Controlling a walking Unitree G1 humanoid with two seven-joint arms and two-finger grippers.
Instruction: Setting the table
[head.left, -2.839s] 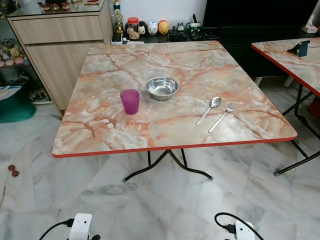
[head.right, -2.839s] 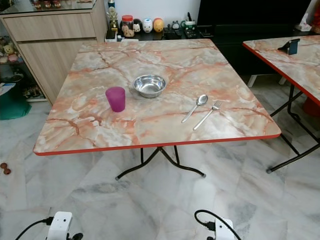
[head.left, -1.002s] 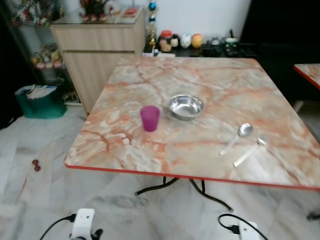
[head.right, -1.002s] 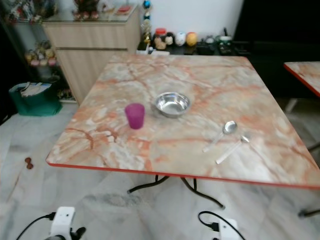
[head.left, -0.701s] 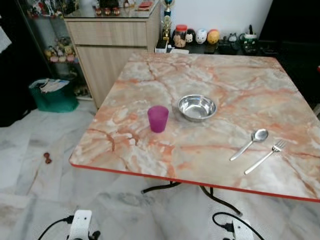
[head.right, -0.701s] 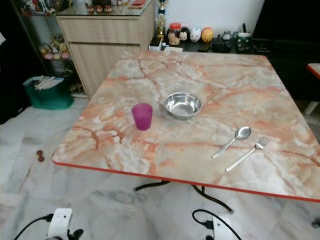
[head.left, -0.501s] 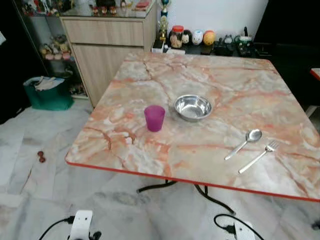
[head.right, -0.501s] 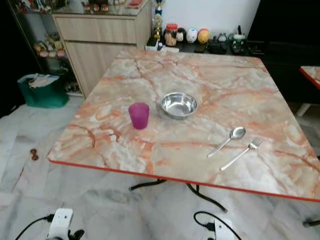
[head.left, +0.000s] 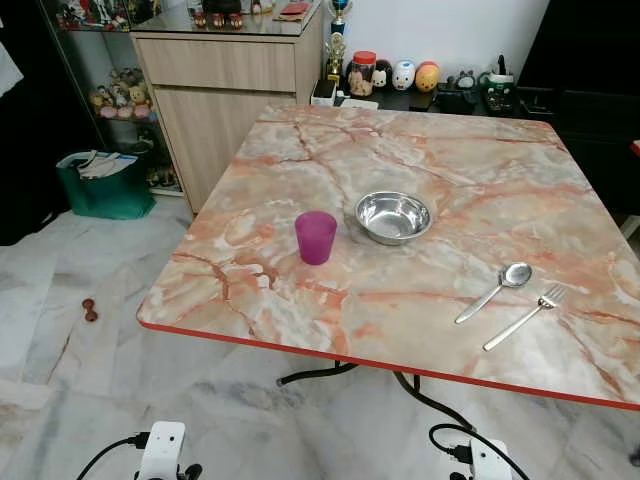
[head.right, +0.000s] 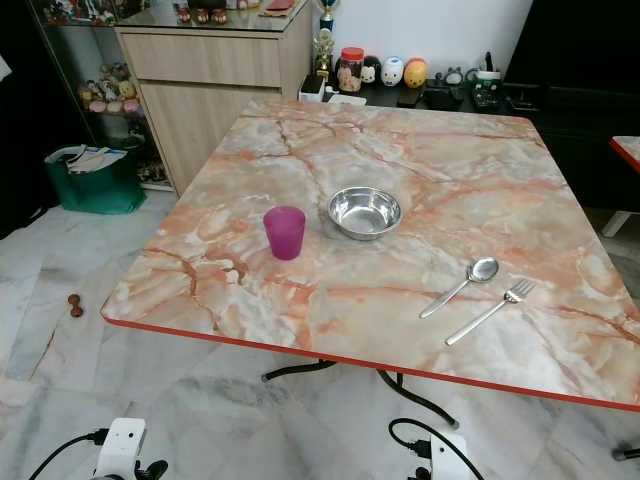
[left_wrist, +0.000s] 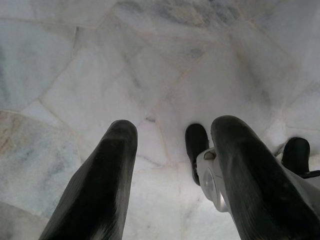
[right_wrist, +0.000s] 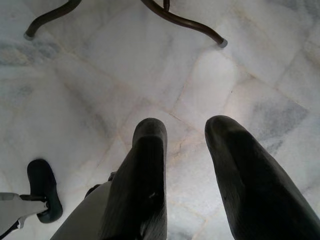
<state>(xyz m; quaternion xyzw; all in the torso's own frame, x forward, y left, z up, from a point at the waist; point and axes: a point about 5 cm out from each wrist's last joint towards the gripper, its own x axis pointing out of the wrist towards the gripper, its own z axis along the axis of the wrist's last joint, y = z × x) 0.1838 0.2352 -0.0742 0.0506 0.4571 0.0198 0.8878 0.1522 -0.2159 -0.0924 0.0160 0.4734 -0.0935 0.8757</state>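
Left end effector: hanging, fingers parted, empty.
Right end effector: likewise.
Approach: close on surface squarely before reaching cup.

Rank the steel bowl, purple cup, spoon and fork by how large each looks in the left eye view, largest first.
1. Steel bowl
2. Purple cup: bulkier than the cutlery
3. Fork and spoon: similar length, both thin, so I won't separate them
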